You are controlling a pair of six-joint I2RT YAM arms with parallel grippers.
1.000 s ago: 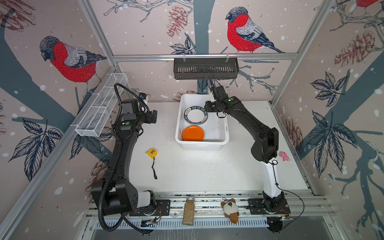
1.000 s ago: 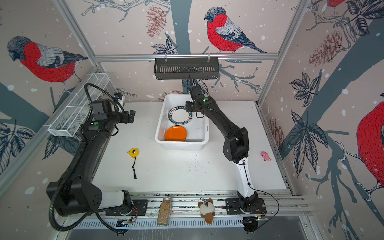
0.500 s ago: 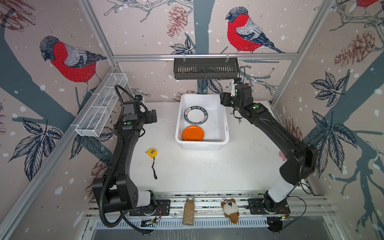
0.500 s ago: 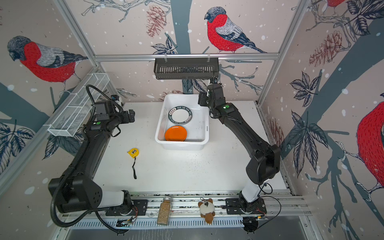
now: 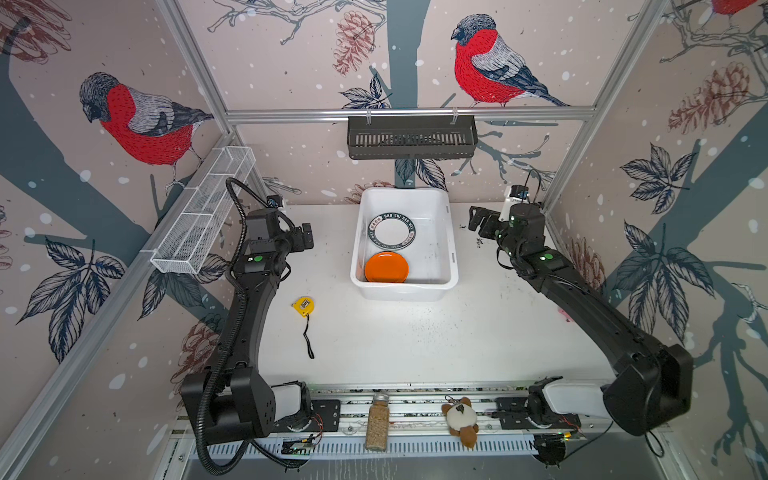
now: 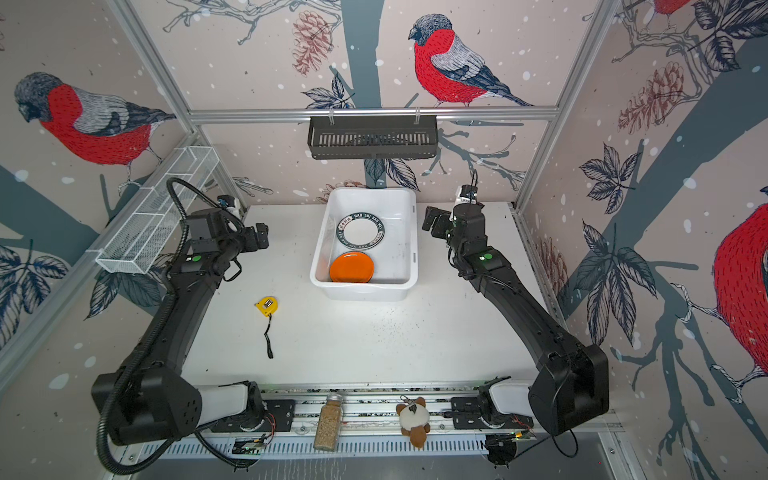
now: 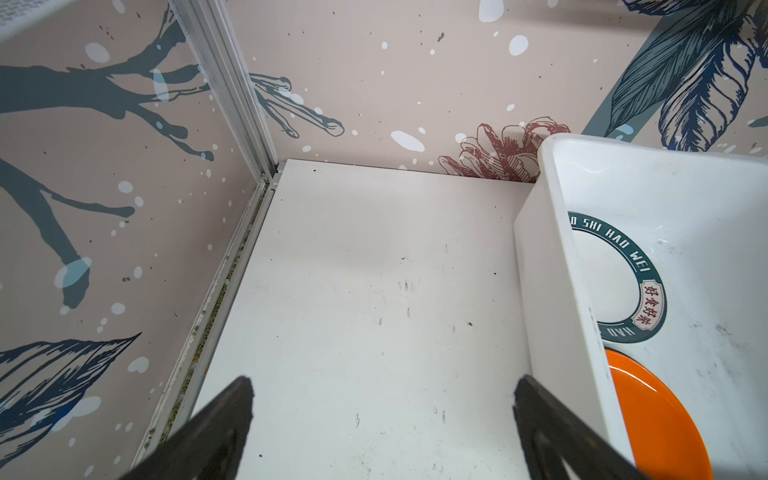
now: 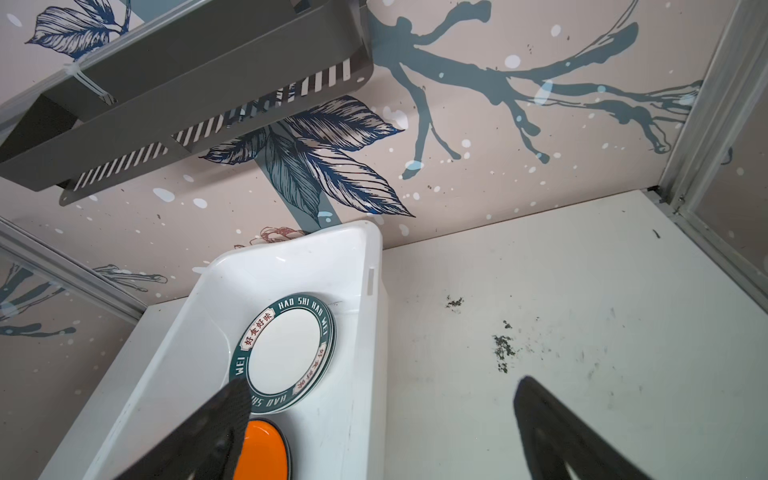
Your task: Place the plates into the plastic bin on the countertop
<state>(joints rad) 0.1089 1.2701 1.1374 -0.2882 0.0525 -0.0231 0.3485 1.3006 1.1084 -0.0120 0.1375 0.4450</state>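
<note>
Sitting inside white rectangular plastic bin (image 5: 432,245): plain orange round plate (image 5: 386,268), white lettered-rim plate (image 5: 392,231) | none visible outside bin | left gripper (image 5: 306,237), right gripper (image 5: 478,220) beside bin: jaws apart, empty

**Two plate spots in the bin, back of desk**

White rect. plastic bin (image 5: 405,291), rounded corners, stands upright at back-centre of the white speckled desk (image 5: 415,340), long side running front-to-back. Lettered plate (image 5: 392,232), white w/ dark text rim, lies flat in the bin's left half, approx. mid-length. More rims show under it in right wrist view, count unclear. Plain orange plate (image 5: 386,268) sits just in front of it, by the bin's front wall. Bin floor scuffed.
</note>
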